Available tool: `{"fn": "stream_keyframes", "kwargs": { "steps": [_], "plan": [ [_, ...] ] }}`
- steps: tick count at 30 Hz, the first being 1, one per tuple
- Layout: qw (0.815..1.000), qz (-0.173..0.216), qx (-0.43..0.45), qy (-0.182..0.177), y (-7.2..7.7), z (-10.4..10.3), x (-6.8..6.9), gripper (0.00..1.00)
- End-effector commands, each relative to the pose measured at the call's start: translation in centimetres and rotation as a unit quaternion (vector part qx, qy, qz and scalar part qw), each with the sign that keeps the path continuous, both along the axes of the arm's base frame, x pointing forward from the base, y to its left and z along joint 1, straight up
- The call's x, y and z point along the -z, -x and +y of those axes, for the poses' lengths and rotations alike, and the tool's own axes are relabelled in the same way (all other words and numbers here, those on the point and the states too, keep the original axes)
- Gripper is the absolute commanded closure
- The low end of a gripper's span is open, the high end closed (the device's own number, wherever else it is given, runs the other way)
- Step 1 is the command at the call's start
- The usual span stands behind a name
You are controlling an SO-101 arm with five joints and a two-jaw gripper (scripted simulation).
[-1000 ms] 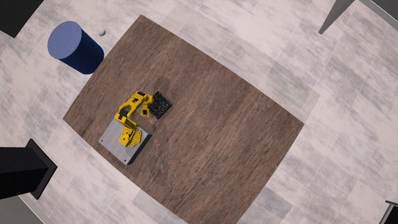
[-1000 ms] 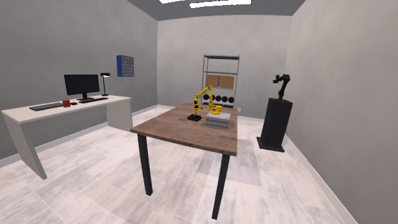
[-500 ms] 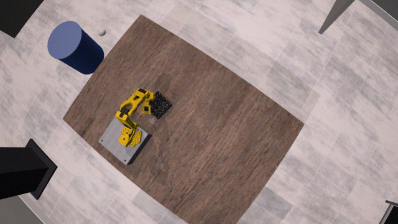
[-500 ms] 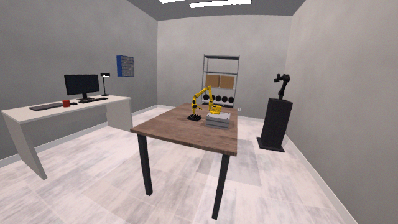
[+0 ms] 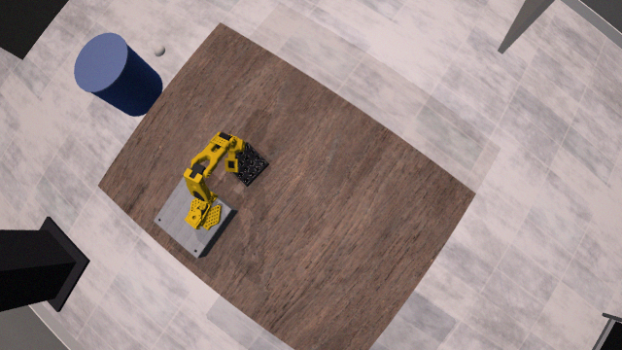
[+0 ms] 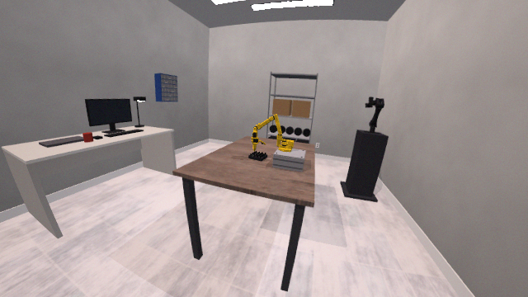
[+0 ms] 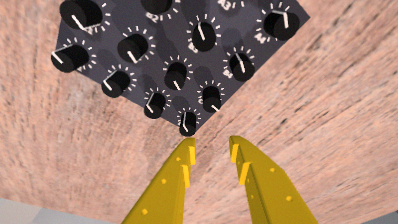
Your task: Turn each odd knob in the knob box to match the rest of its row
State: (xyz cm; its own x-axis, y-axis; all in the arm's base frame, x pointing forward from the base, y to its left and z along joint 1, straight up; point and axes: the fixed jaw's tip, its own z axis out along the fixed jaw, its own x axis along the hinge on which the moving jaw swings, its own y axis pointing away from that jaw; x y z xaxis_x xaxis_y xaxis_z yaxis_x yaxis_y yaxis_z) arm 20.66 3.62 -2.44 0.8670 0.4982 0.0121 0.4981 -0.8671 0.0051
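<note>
Brown wooden table [image 6: 247, 177], pale tiled floor [image 6: 124, 247], grey walls, black knob box [image 5: 250, 164], claw [image 7: 212, 147] nearly closed, empty.

I see the knob box [image 5: 250, 164] on the desk [image 5: 340, 204], beside my arm's base block [image 5: 177, 225], under the hand [image 7: 212, 145].

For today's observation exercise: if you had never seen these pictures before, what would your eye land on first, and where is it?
The bright yellow arm stands out first, mounted on a grey base block near one edge of the brown wooden table. Right beside it lies the black knob box, its white-marked knobs filling the wrist view just ahead of the empty, nearly closed pincer. A large blue cylinder stands on the floor nearby.
</note>
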Motion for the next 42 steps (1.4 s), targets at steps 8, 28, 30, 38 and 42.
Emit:
{"fn": "stream_keyframes", "kwargs": {
  "steps": [8,28,30,38,42],
  "plan": [
    [1.0,0.009,-0.003,0.001,0.2,0.0,0.2,0.9],
    [1.0,0.009,-0.003,0.001,0.2,0.0,0.5,0.9],
    [1.0,0.009,-0.003,0.001,0.2,0.0,0.7,0.9],
    [1.0,0.009,-0.003,0.001,0.2,0.0,1.2,0.9],
    [1.0,0.009,-0.003,0.001,0.2,0.0,1.5,0.9]
  ]
}}
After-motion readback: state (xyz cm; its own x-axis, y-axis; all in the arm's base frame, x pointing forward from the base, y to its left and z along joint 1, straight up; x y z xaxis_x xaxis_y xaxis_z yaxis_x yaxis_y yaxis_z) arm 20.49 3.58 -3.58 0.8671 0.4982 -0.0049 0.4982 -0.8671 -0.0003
